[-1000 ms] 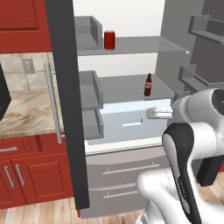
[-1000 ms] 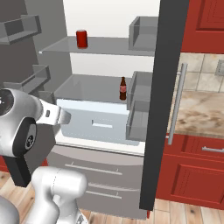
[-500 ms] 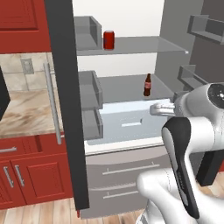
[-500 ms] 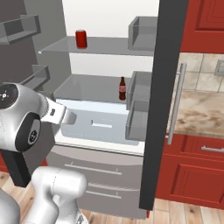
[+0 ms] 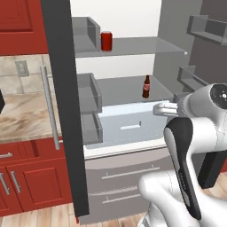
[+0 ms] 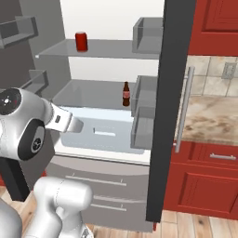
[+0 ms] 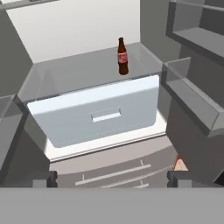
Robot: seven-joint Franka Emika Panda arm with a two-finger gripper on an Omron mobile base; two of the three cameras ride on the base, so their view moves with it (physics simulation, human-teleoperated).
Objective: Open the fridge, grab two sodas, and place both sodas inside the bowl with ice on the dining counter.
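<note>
The fridge (image 5: pixel 57 88) (image 6: pixel 169 93) stands with its doors open. One red soda (image 5: pixel 106 41) (image 6: pixel 81 41) is upright on the top grey shelf, near the front. My gripper (image 5: pixel 163 108) (image 6: pixel 70 123) (image 7: pixel 111 178) hovers in front of the white drawer, well below the can and apart from it. Its jaws are spread wide, open, with nothing between them. The bowl and the dining counter are out of view.
A brown bottle (image 5: pixel 146 86) (image 6: pixel 125 94) (image 7: pixel 123 56) stands on the lower shelf above the white drawer (image 7: pixel 100 114). Grey door bins (image 5: pixel 88 93) (image 6: pixel 144 100) line both doors. Red cabinets (image 5: pixel 26 177) and a marbled wall countertop (image 6: pixel 214 111) flank the fridge.
The whole picture has slid slightly left in both base views, so the camera moved. The hand has edged up a little in front of the drawer, jaws still wide.
</note>
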